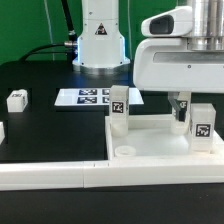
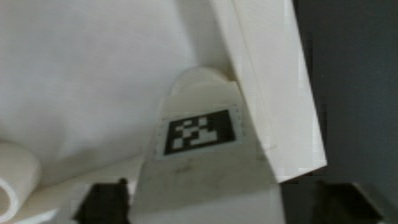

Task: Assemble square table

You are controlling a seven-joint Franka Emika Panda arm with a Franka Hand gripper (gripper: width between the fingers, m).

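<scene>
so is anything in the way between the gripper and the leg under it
Nothing visible does. In the wrist view the leg stands right between the fingers of the gripper, with the tabletop rim beside it, not in between.

The leg [image 1: 201,122] at the gripper [image 1: 188,108] is white with a black-and-white pixel tag, as is the second leg [image 1: 119,105] beside it. The tabletop [image 1: 150,145] below the gripper is plain white, the bench [image 1: 50,135] black.

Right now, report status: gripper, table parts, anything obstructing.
Gripper straddles one leg at the tabletop edge, clamp unconfirmed. Second leg stands upright on the tabletop; a loose leg lies apart on the black table. No obstruction seen.
</scene>
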